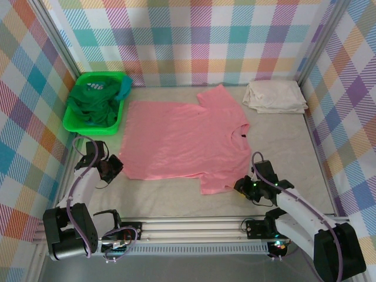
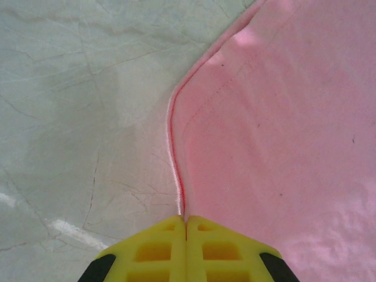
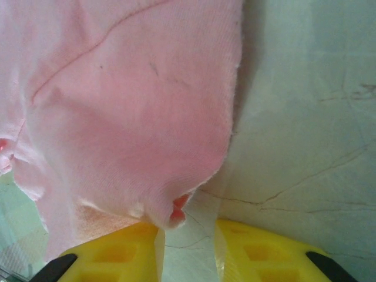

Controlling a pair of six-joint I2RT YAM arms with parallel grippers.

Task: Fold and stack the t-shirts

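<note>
A salmon-pink t-shirt point(image 1: 182, 138) lies spread flat in the middle of the table. My left gripper point(image 1: 111, 167) is at its near left corner. In the left wrist view the yellow fingers point(image 2: 153, 249) are pressed together, and the shirt's hem point(image 2: 174, 147) runs straight into their tips. My right gripper point(image 1: 244, 187) is at the near sleeve. Its jaws stand apart with bare table between them, and the sleeve's corner point(image 3: 176, 205) drapes over the left fingertip point(image 3: 117, 249). A folded cream-white t-shirt point(image 1: 275, 96) lies at the back right. Dark green and teal t-shirts point(image 1: 94, 106) are heaped in a bin.
The bright green plastic bin point(image 1: 71, 122) stands at the back left, close to the pink shirt's far left corner. Checkered walls enclose the table on three sides. A metal rail point(image 1: 194, 226) runs along the near edge.
</note>
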